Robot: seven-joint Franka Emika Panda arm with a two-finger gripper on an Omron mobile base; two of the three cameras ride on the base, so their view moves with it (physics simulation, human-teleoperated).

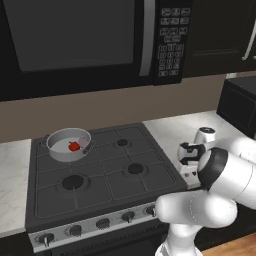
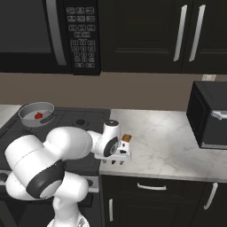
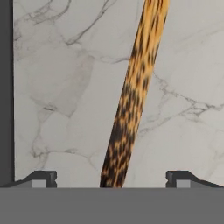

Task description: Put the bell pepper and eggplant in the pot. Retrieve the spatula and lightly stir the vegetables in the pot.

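Nearest to us, our two-finger gripper [image 3: 111,178] hangs low over the white, grey-veined marble counter [image 3: 61,87], its two dark fingertips [image 3: 41,178] spread wide apart with nothing pinched between them. Between those tips, on the counter, lies the slim orange-brown wooden spatula [image 3: 133,94], its speckled handle running up and slightly to the right through the hand view; we cannot tell whether the tips touch it. In the right base view the gripper [image 2: 119,158] sits at the counter's front edge, just right of the stove, and one orange-brown end of the spatula [image 2: 126,138] peeks out just beside the hand. The left base view shows the same hand [image 1: 190,160] over the counter [image 1: 170,127] beside the black gas stove [image 1: 100,170]. Farther back, on the stove's rear left burner, stands the shallow round silver-grey metal pot [image 1: 69,144], and the small glossy red bell pepper [image 1: 74,146] rests inside it. Beyond, a black microwave [image 1: 85,40] hangs over the stove, and dark cabinets [image 2: 146,35] run to its right.
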